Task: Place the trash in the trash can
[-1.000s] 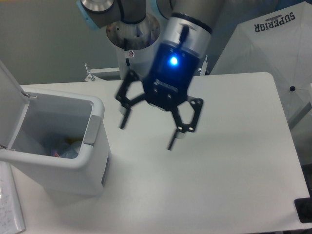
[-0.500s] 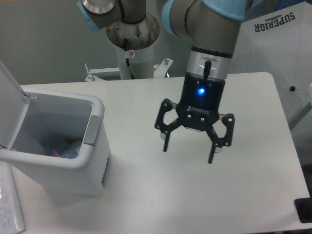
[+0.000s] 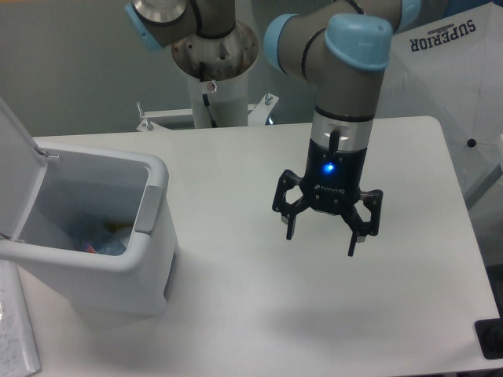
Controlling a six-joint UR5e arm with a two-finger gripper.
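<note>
Wide white table (image 3: 236,314), nothing loose visible on top. At left edge, big white trash can (image 3: 86,228), lid flipped up and back, mouth open. Inside, near the bottom, a jumble of trash (image 3: 106,239): bluish clear plastic, pale bits, a spot of red; can't tell bottle from wrapper at this res.

Above table, right of centre, arm (image 3: 346,86) pointing down at a slant, blue light lit on wrist. Gripper (image 3: 326,236) well apart from the can, jaws spread wide, nothing between them, tips hovering off the surface w/ shadow below.

Judging by that: job prob. done, or near done.

Risks from here, biggest first:
- Swinging arm back toward the can too low: clips rim or raised lid, shoves or tips the can, since light plastic w/ little inside.
- Dropping straight down w/ spread jaws: tips hit bare tabletop, nothing there to grab.
- Lid left up: no cover, so a knock to the can could spill the contents.
- Missed scrap hidden behind arm or outside frame: can't rule out; worth a check.
</note>
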